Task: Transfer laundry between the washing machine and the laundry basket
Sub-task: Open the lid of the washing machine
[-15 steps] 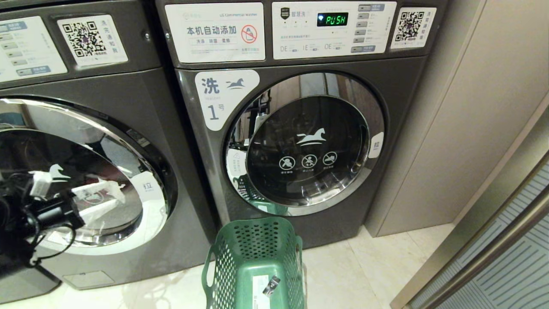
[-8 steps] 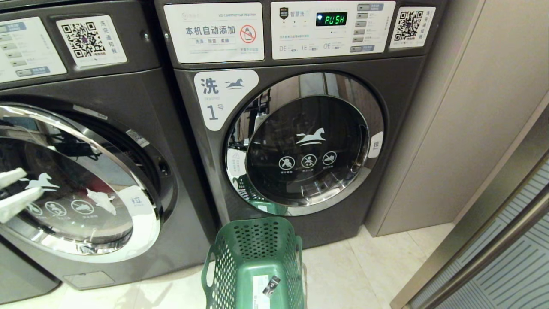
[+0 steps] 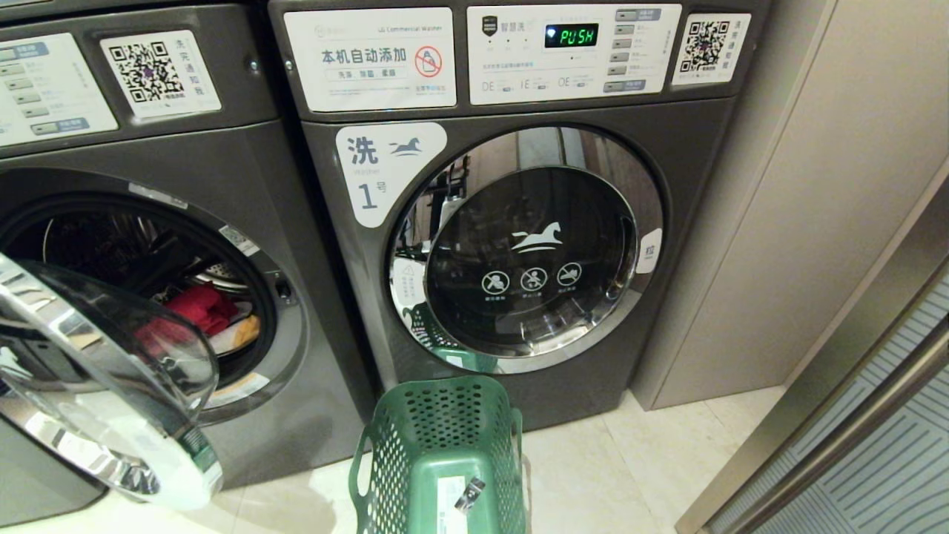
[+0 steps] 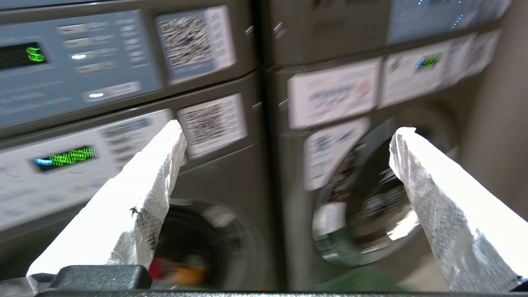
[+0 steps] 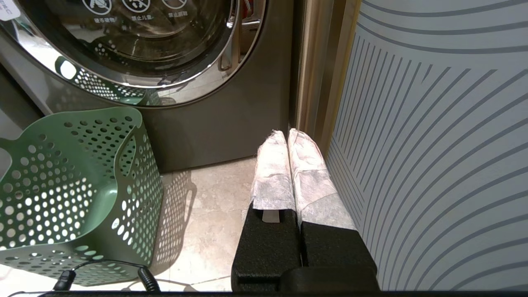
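Observation:
The washing machine [image 3: 222, 156] stands at the left of the head view. Its round chrome-rimmed door [image 3: 104, 386] hangs swung open toward me. Inside the drum lies the laundry: a red garment [image 3: 196, 308] and an orange-yellow one [image 3: 248, 330], blurred as red [image 4: 159, 268] and orange [image 4: 189, 272] in the left wrist view. The green laundry basket [image 3: 437, 445] sits empty on the floor before the washers, also in the right wrist view [image 5: 74, 185]. My left gripper [image 4: 288, 132] is open, empty, held off from the washers' fronts, outside the head view. My right gripper [image 5: 286, 134] is shut, low near the floor.
The washer labelled 1 [image 3: 519, 252] stands in the middle with its door closed, right behind the basket. A beige wall panel [image 3: 815, 185] and a striped glass panel [image 5: 433, 144] close off the right side. The black cable [image 5: 103, 272] in the right wrist view is my own.
The washing machine's door has swung from shut to wide open, baring the laundry in the drum. My left gripper, seen at the door's edge before, has left the head view.

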### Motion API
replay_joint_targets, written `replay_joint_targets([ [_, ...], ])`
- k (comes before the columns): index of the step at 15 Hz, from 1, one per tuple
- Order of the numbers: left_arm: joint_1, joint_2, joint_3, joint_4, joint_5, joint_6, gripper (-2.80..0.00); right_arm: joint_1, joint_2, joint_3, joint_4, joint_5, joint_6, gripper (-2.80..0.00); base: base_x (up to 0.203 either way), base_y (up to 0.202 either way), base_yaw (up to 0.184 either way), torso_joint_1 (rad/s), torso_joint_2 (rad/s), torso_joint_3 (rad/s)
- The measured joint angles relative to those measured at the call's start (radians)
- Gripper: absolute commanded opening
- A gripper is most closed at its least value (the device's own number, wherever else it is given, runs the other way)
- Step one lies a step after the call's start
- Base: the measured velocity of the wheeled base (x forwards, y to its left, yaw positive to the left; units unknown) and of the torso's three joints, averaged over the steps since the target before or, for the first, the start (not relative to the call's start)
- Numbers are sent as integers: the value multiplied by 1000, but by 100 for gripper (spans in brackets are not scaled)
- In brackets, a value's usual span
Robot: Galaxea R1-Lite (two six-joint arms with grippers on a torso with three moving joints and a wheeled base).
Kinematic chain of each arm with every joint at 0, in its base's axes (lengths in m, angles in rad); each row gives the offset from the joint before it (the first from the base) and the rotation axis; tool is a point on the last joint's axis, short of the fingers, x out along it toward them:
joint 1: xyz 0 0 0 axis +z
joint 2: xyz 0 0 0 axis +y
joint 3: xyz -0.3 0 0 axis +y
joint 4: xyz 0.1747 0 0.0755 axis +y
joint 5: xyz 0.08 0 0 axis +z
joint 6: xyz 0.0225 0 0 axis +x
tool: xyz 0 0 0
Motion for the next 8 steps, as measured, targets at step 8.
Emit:
replay_joint_targets([
  [8, -58, -90, -451, 1391, 6, -35, 0, 0, 0, 0, 0, 0, 0, -280, 0, 0, 0, 0, 0, 0],
])
